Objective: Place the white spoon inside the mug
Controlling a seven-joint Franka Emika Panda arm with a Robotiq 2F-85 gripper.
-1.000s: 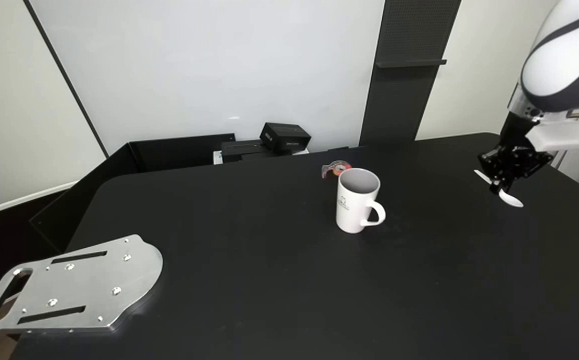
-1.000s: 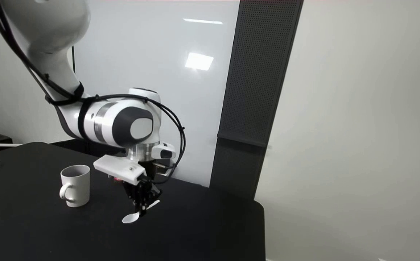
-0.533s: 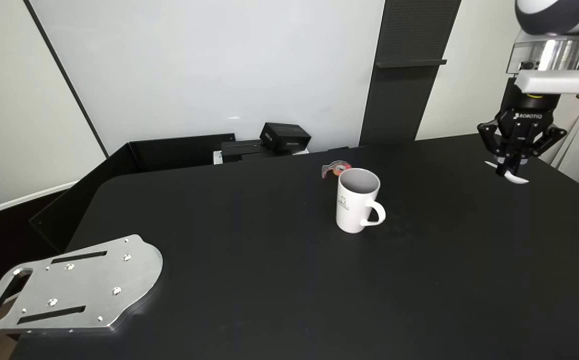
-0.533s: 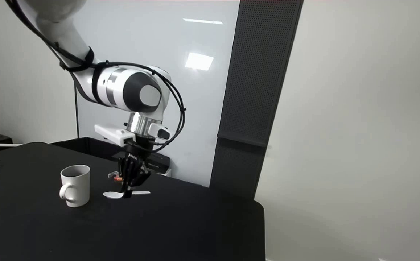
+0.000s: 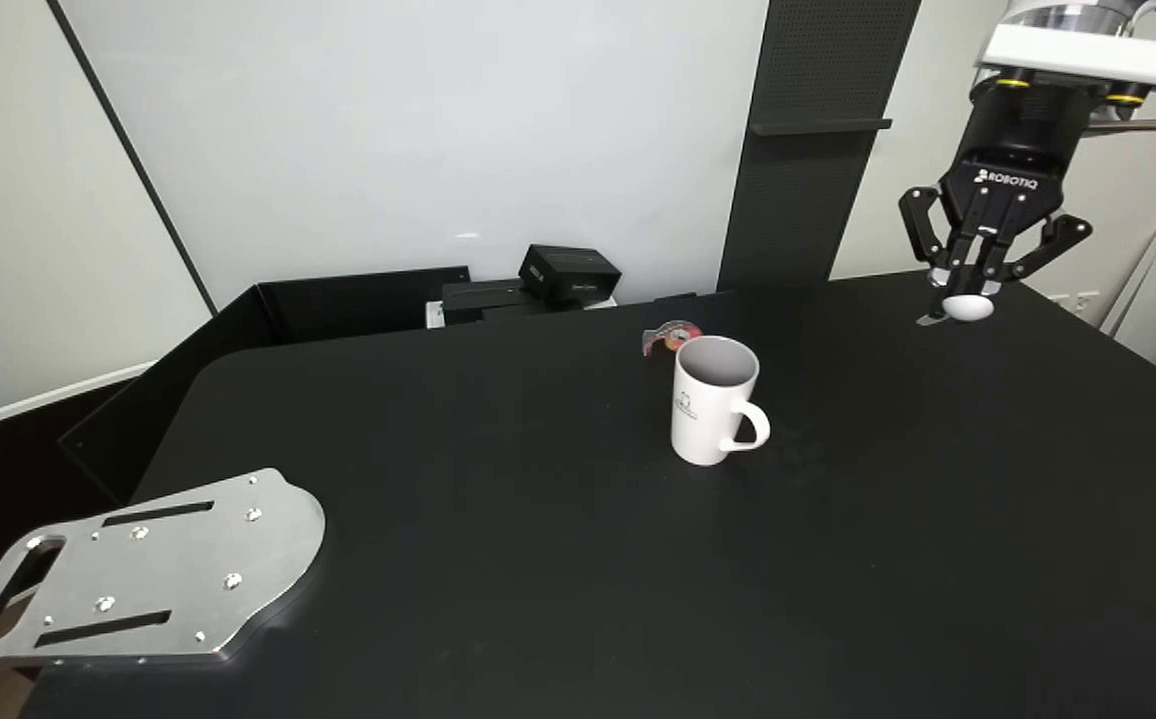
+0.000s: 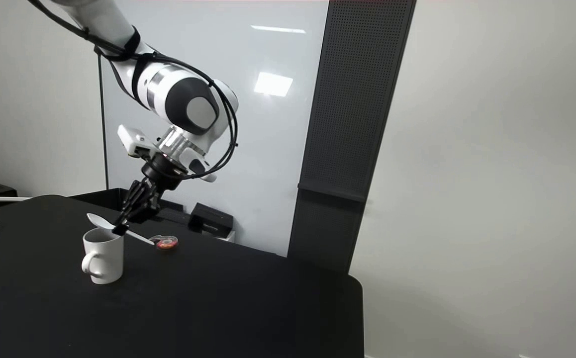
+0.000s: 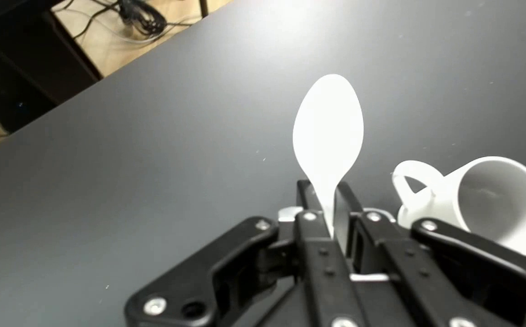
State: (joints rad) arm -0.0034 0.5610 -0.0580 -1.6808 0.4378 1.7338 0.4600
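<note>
The white mug [image 5: 703, 424] stands upright on the black table, its handle to the right in that exterior view; it also shows in an exterior view [image 6: 111, 261] and at the right of the wrist view [image 7: 447, 200]. My gripper [image 5: 961, 285] is in the air, well to the right of the mug in that view. It is shut on the white spoon [image 7: 329, 127], near where the handle meets the bowl. The spoon's bowl [image 6: 100, 221] points up and its handle slants down. In the other exterior view the spoon overlaps the mug's far rim, but it is apart from the mug.
A clear and red tape dispenser [image 5: 676, 336] lies on the table behind the mug. A silver metal plate [image 5: 169, 574] lies at the table's near left. Black boxes [image 5: 570, 274] sit beyond the back edge. Cables [image 7: 140, 20] lie on the floor past the table edge.
My gripper has risen with the spoon and moved left in both exterior views. It has tilted, so the spoon now stands more slanted, bowl upward. The mug has not moved.
</note>
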